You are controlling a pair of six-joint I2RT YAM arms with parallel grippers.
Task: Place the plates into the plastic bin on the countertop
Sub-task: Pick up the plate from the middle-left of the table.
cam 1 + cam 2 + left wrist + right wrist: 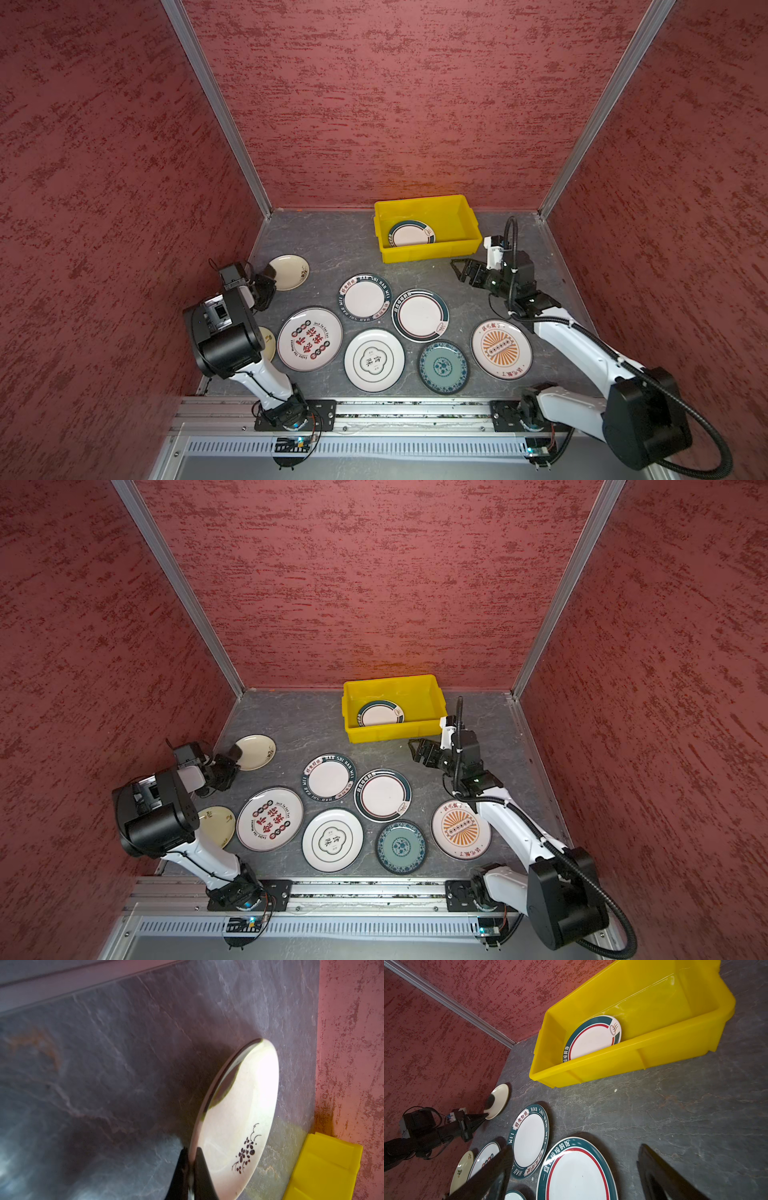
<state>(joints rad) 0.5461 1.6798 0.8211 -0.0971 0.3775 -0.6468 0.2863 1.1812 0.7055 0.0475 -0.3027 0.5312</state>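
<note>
My left gripper [267, 286] [191, 1152] is shut on the near rim of a cream plate [291, 272] [234, 1115] with a small dark flower print, at the countertop's [324, 245] far left. Whether that plate is off the surface does not show. The yellow plastic bin [428, 251] [612, 1068] stands at the back and holds one green-rimmed plate [411, 235] [591, 1041]. My right gripper [459, 270] [575, 1146] hovers open and empty just in front of the bin's right corner. Several more plates lie flat across the middle, among them a green-rimmed one [419, 315] and a teal-blue one [443, 367].
A second cream plate [269, 343] lies partly under my left arm. Red textured walls [124, 208] close in the left, back and right sides. A metal rail [395, 409] with both arm bases runs along the front edge.
</note>
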